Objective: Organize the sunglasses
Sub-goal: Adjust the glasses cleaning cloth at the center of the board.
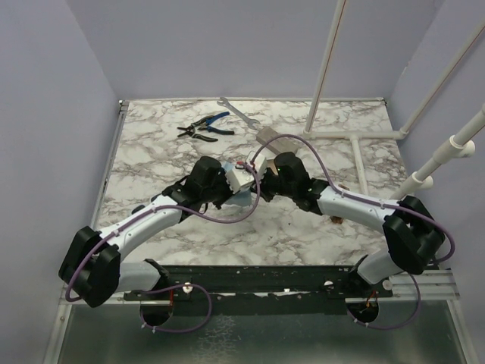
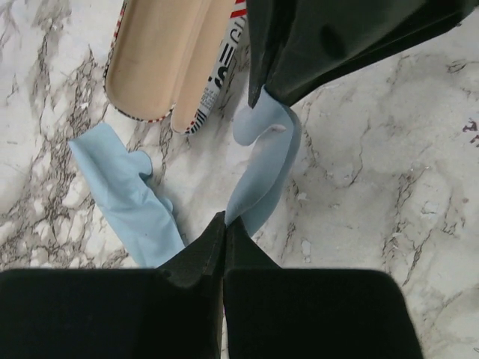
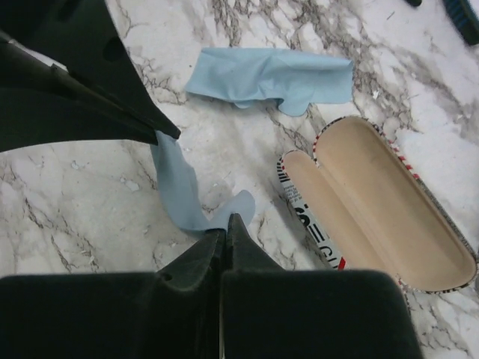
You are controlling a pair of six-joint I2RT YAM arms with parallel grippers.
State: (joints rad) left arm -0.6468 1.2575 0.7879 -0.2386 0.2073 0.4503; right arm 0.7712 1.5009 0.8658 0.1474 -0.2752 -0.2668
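Toward the near right of the table (image 1: 303, 235), a small brown shape is showing just beside the right forearm. It is probably not the sunglasses, though it is too small to be sure, and neither wrist view is catching them. At the middle of the table the left gripper (image 2: 224, 224) and the right gripper (image 3: 226, 224) are facing each other. Both are pinching tight on a strip of the light blue cloth (image 2: 262, 164), one at each end, so it is stretching between them. More blue cloth is lying flat beside it; whether it is the same piece I cannot tell. Just past them the case (image 3: 374, 202) is lying open, its beige lining bare. Near the far edge, pliers (image 1: 204, 127) and a wrench (image 1: 236, 112) are lying well apart from the work. Judging by this, the task is sitting at an early stage: the glasses are not yet resting in the case, and the case is not yet closed.
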